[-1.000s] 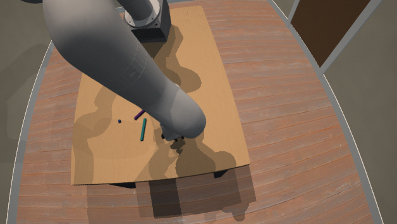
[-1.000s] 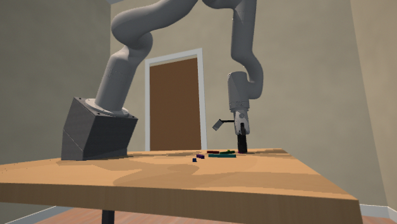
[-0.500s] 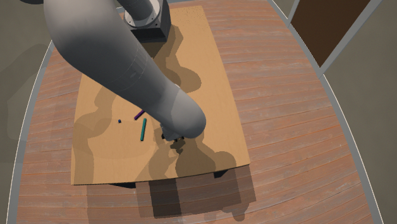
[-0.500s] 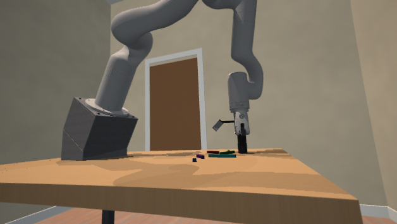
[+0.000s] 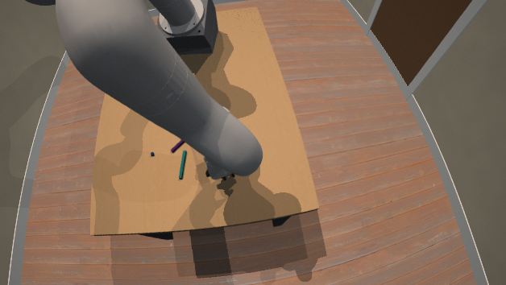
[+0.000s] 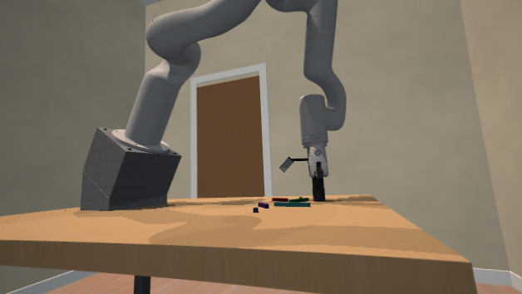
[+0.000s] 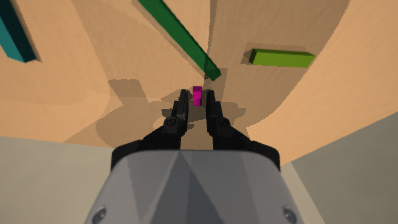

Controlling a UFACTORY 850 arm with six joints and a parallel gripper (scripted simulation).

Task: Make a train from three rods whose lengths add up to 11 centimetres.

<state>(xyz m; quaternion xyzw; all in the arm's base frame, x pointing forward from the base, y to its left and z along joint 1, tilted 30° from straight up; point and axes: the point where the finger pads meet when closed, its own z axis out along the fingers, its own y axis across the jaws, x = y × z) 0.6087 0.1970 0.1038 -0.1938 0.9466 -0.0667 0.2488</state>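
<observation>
In the wrist view my gripper (image 7: 197,99) stands low over the table with its fingers partly apart, one on each side of a short magenta rod (image 7: 197,95). There is a gap on both sides of the rod. A long green rod (image 7: 180,37) ends just beyond the magenta one. A lime rod (image 7: 281,58) lies to the right and a turquoise rod (image 7: 15,32) at the far left. In the top view the arm hides the gripper (image 5: 219,175); the turquoise rod (image 5: 182,164), a purple rod (image 5: 177,146) and a small blue rod (image 5: 152,154) show.
In the exterior view the gripper (image 6: 318,195) reaches down to the table behind the turquoise rod (image 6: 292,204), beside the green rod. The robot base (image 6: 125,170) stands at the table's far left. The table's edge is close on the right.
</observation>
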